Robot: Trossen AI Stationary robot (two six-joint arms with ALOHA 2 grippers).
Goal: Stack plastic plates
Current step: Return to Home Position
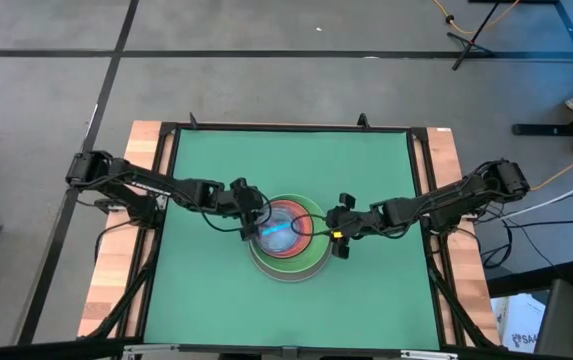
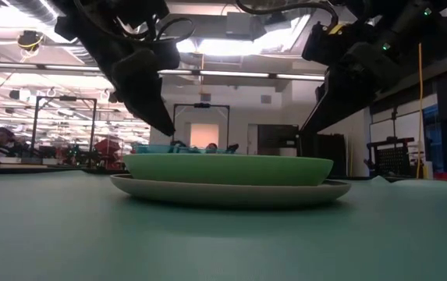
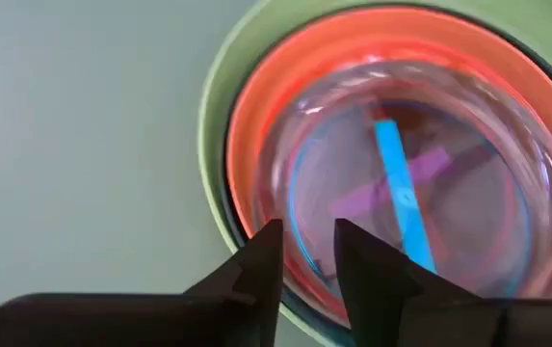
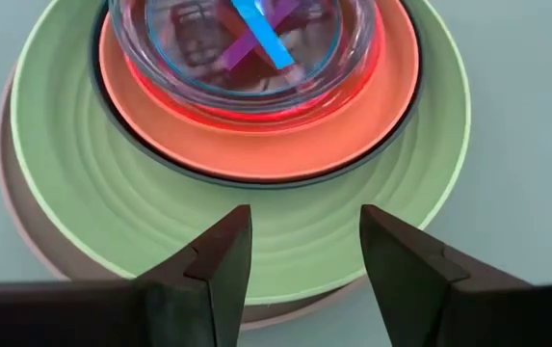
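Observation:
The plastic plates stand nested in one stack (image 1: 288, 238) in the middle of the green table. The grey-white plate (image 2: 227, 192) rests on the table and the light green one (image 2: 227, 169) sits in it. Inside follow a dark green rim (image 4: 112, 130), the salmon plate (image 4: 256, 145) and the small translucent plates (image 3: 401, 145), the cyan rim (image 2: 157, 147) showing on top. My left gripper (image 3: 309, 255) hovers narrowly open just above the small plates' left rim. My right gripper (image 4: 304, 241) hangs open above the light green plate's right rim.
Green mat (image 1: 206, 290) lies bare all around the stack. A black frame (image 1: 166, 180) and wooden side strips (image 1: 116, 260) border the table. Both arms reach in from the left and right edges toward the centre.

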